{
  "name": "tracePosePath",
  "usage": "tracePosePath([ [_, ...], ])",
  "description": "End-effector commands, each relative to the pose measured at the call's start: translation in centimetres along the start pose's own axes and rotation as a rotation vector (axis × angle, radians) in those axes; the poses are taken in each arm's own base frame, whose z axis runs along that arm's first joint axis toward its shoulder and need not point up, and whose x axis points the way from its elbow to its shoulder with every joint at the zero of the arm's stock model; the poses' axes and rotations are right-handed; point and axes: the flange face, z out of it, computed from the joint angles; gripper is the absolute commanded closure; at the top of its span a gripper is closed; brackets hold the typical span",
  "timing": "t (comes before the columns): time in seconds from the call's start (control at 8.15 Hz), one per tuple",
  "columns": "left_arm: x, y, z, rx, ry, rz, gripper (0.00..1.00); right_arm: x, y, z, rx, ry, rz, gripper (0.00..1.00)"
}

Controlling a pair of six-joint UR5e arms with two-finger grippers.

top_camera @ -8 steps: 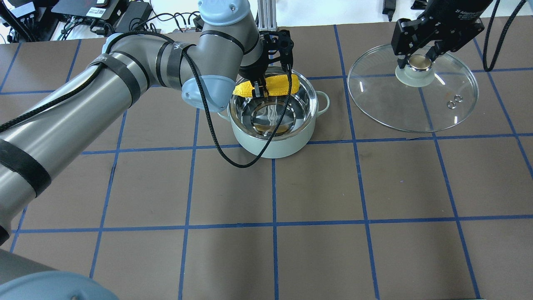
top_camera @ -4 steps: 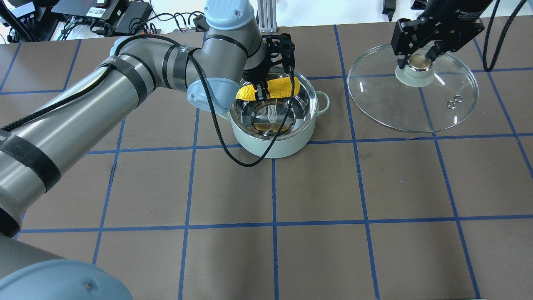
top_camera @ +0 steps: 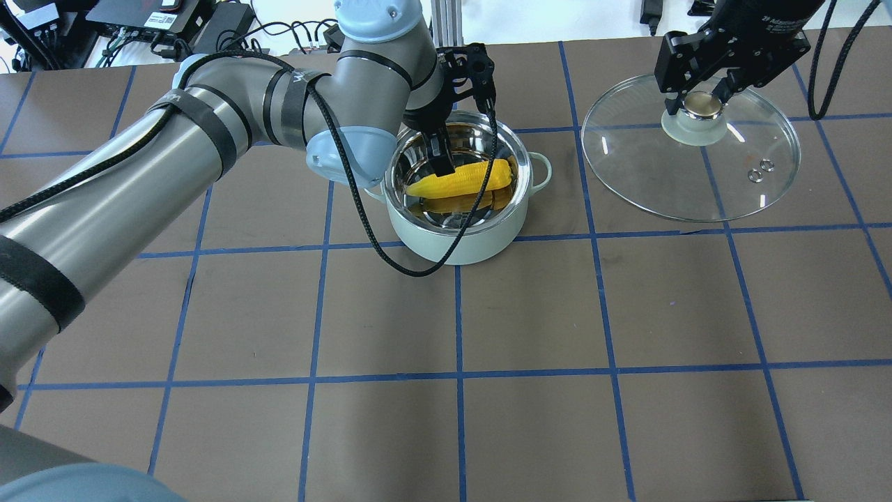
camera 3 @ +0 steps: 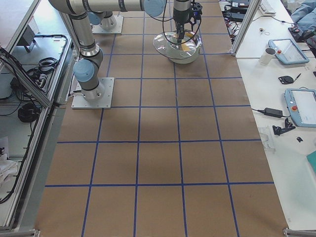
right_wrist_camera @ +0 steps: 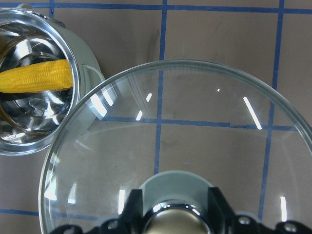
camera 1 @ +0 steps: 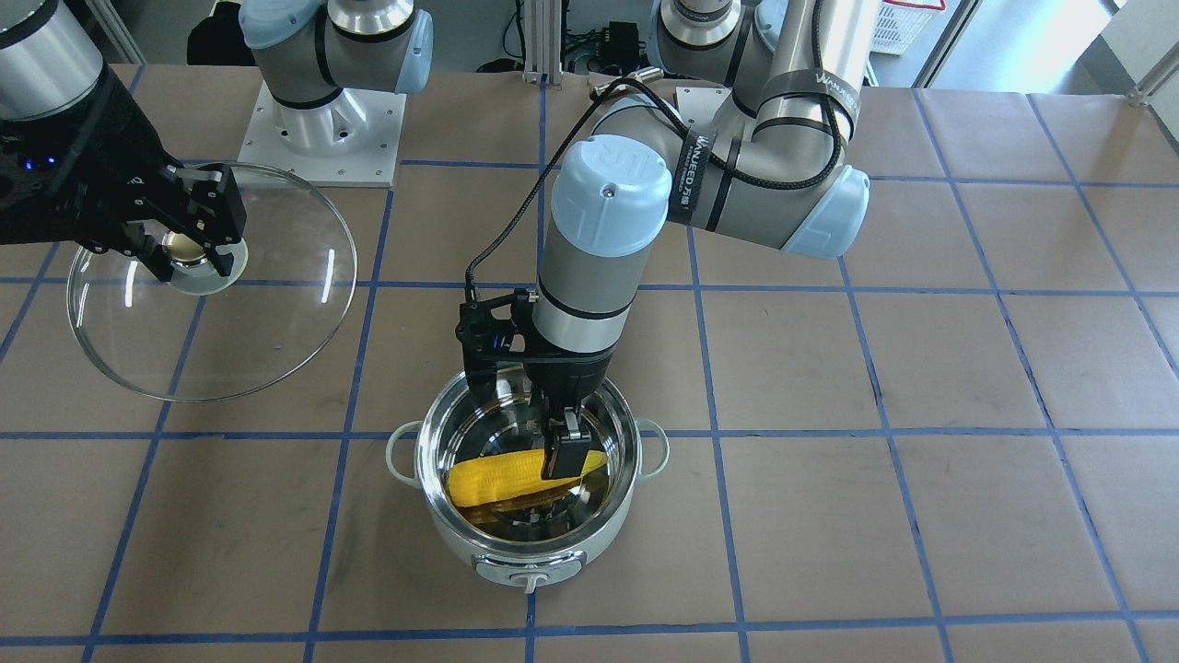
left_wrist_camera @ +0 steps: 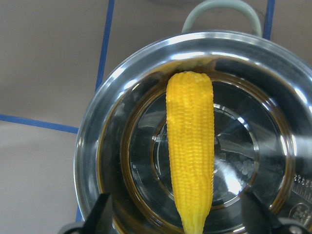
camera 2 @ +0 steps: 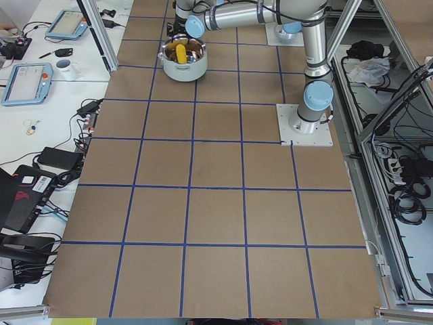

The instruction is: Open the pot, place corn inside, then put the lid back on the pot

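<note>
Brown table: left gripper, jaws apart, should rise straight off yellow corn ear in mint-green pot. Right gripper clamps clear glass lid

Yellow corn, mint-green pot, clear lid, brown blue-gridded table.

The left arm reaches over the round pale mint-green pot with its wrist pointing down at a slight tilt. The left hand hangs above the pot's steel bowl, its two black fingers spread wide apart. The right arm stands well off to the pot's right. The right hand, fingers pointing down, is clamped on the knob of the clear glass dome lid.
</note>
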Motion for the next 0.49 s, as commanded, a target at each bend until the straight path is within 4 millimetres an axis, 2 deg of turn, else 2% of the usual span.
tracePosePath([
  [0.0,0.2,0.1,-2.5,0.005,-0.023,-0.01,0.02,0.0,0.0,0.0,0.0,0.0,0.0,0.59],
  [0.12,0.4,0.8,-4.3,-0.01,-0.001,-0.061,0.02,0.0,0.0,0.0,0.001,0.0,0.0,0.59],
  [0.25,0.8,1.4,-7.1,-0.009,-0.005,-0.147,0.02,0.0,0.0,0.0,0.0,-0.002,0.0,0.59],
  [0.37,0.6,2.8,-10.2,-0.004,-0.023,-0.266,0.02,-0.1,0.0,0.0,0.0,-0.002,-0.003,0.59],
])
